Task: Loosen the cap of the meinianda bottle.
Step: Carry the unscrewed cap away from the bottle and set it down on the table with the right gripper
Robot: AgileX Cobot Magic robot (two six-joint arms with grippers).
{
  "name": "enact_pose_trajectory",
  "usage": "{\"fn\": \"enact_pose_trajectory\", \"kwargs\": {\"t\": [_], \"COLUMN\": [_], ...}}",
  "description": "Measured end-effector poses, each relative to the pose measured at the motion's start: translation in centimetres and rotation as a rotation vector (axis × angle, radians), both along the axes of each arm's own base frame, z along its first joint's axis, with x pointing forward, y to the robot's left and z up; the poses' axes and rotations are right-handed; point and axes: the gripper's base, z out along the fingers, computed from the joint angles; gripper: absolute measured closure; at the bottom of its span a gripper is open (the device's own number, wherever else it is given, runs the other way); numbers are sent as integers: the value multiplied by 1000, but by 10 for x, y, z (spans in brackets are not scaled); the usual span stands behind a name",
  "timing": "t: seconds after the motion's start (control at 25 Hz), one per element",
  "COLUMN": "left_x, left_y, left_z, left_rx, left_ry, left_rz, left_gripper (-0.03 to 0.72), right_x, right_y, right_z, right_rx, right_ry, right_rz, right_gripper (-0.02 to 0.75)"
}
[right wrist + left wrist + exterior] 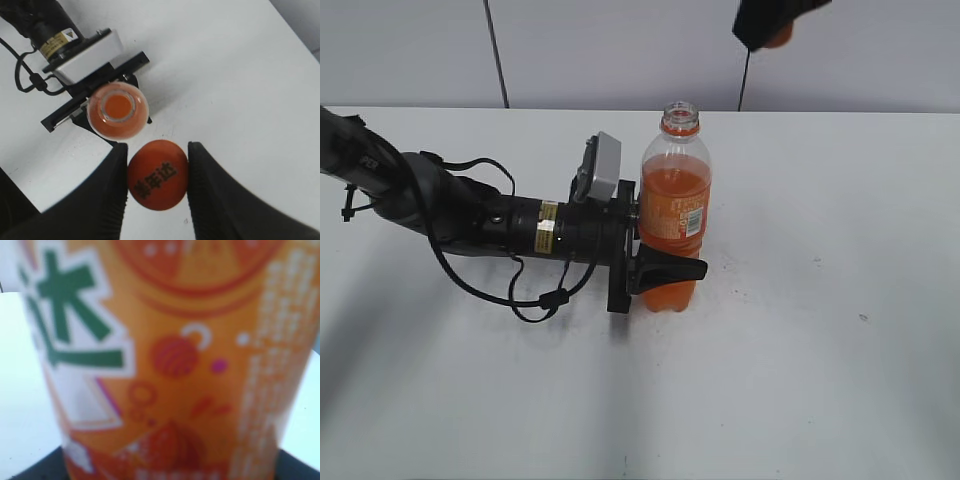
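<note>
The meinianda bottle [675, 215] stands upright on the white table, its mouth open and capless. My left gripper [665, 250] is shut on the bottle's lower body from the left; in the left wrist view the orange label [170, 365] fills the frame and the fingers barely show. My right gripper [157, 175] is shut on the orange cap [158, 174], which has dark characters on top, and holds it high above the table, off the bottle. The bottle's open mouth [118, 106] shows below it. In the exterior view the right gripper and cap [777, 35] sit at the top edge.
The left arm [450, 205] with its cables lies across the white table [800, 350] on the left. A grey wall with dark seams stands behind the table's far edge.
</note>
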Motion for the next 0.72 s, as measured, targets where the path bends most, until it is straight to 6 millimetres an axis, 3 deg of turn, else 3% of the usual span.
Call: {"fn": "enact_pose_trajectory", "kwargs": {"t": [0.12,0.28,0.48,0.72], "left_x": [0,0,0,0], "left_y": [0,0,0,0], "left_z": [0,0,0,0], "left_rx": [0,0,0,0], "left_ry": [0,0,0,0], "left_rz": [0,0,-1,-1], "left_gripper": [296,296,296,296], "right_x": [-1,4,-9,-25], "right_y": [-20,-66,-129,-183], "right_z": [-20,-57,-114,-169], "right_rx": [-2,91,152,137], "right_ry": [60,50,126,203], "right_rz": [-124,-367,-625,-844], "right_gripper": [465,465,465,465]}}
